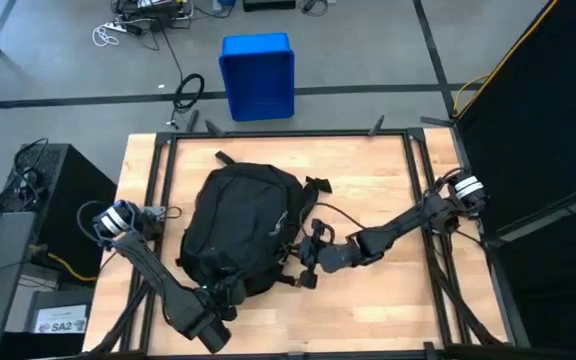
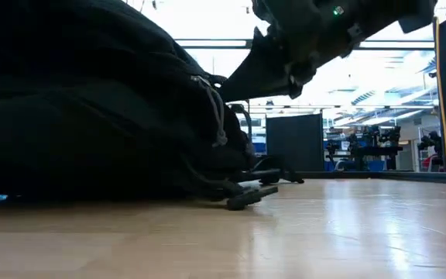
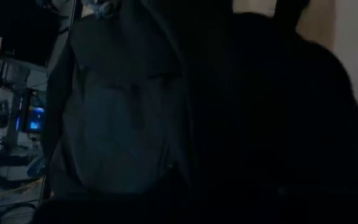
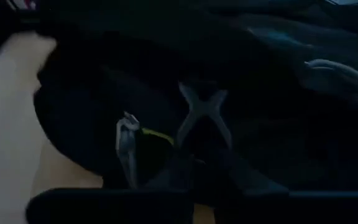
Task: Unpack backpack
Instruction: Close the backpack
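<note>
Item: backpack [image 1: 240, 225], black soft fabric, lying flat on the wooden table [image 1: 388, 170], left of centre, rounded end toward the far edge. Closed as far as the high view shows; no contents visible outside it. Shoulder straps [image 1: 313, 190] spill off its right side onto the wood, and a grey cord pull [image 2: 217, 116] hangs on the flank in the low view.

Left gripper [image 1: 230, 297]: at the near end of the bag, pressed against the fabric. Its wrist view shows mostly dark cloth close up; whether the fingers are parted or closed cannot be told.

Right gripper [image 1: 308, 255]: at the bag's right flank, among the straps. Its wrist view shows a zipper pull [image 4: 127, 146] with a yellow-green tag [image 4: 157, 135] and the gripper's own two fingers meeting in an X just ahead.

Handling, judged: limp and yielding, likely to sag and fold under a pinch; the fabric looks matte, not slippery. Weight unknown while it is still packed. Best holds appear to be the zipper pull for opening, with the near end or a strap pinned to keep the bag from dragging
</note>
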